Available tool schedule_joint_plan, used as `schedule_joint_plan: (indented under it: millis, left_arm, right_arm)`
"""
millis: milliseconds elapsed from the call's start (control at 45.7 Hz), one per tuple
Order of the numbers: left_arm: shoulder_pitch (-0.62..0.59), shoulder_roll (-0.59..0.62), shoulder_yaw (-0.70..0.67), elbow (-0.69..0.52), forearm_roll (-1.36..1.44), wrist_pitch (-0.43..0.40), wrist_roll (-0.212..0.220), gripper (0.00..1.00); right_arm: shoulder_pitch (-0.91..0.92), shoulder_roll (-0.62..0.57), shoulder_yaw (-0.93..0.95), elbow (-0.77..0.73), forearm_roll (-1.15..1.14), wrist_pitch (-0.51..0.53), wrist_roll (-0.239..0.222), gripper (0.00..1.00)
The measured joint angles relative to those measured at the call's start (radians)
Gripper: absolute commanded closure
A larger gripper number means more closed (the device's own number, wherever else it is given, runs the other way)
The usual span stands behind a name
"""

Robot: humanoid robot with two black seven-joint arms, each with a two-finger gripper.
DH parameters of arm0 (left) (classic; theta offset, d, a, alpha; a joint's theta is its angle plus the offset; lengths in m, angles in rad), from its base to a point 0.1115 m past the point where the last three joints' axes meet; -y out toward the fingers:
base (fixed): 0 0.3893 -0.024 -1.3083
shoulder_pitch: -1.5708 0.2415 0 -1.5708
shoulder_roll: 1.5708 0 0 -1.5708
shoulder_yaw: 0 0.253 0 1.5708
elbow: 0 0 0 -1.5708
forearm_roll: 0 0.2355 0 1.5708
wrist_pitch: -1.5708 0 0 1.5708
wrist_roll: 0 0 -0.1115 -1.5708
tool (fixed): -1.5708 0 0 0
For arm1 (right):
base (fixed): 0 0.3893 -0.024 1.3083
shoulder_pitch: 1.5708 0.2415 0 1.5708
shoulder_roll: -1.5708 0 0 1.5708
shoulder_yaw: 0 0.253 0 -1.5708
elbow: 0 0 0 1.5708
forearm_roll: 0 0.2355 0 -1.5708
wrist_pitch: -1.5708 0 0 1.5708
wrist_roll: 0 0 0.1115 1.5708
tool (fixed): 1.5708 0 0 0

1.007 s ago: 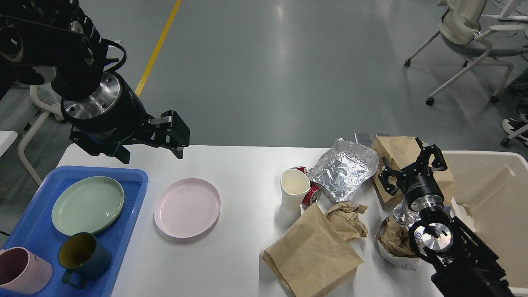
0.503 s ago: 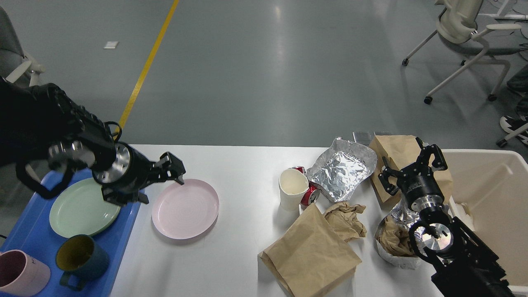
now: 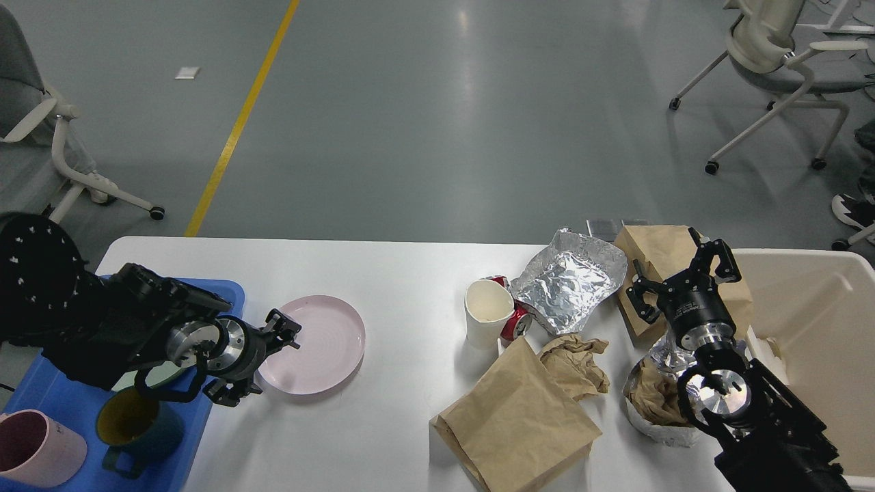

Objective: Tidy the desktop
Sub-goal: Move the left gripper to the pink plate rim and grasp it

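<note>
The pink plate (image 3: 311, 344) lies at three o'clock of the left end effector (image 3: 263, 355) — fingers spread wide, straddling its near rim; the right end effector (image 3: 683, 287) hangs wide, well apart.

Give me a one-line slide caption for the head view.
Left gripper open at the pink plate rim; right gripper open above brown paper bags and foil on the desktop.
</note>
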Motion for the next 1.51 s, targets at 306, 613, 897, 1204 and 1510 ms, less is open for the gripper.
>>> schedule_joint_plan:
  millis: [306, 613, 897, 1204, 1510]
  left_arm:
    - [0.098, 0.01, -0.103, 0.028, 0.041, 0.126, 0.01, 0.27]
    - [0.137, 0.013, -0.131, 0.056, 0.048, 0.132, 0.002, 0.66]
    - [0.145, 0.014, -0.141, 0.065, 0.048, 0.104, 0.009, 1.0]
    - [0.134, 0.028, -0.142, 0.05, 0.046, 0.048, 0.014, 1.0]
    - [0.111, 0.051, -0.142, 0.041, 0.045, 0.04, 0.036, 1.0]
  right_arm:
    - [0.0, 0.0, 0.0, 0.0, 0.0, 0.0, 0.0, 0.0]
    - [0.0, 0.0, 0.0, 0.0, 0.0, 0.0, 0.0, 0.0]
    - [0.0, 0.0, 0.0, -0.001, 0.0, 0.0, 0.0, 0.0]
    - [0.0, 0.0, 0.0, -0.002, 0.0, 0.0, 0.0, 0.0]
    - [0.0, 0.0, 0.0, -0.002, 0.0, 0.0, 0.0, 0.0]
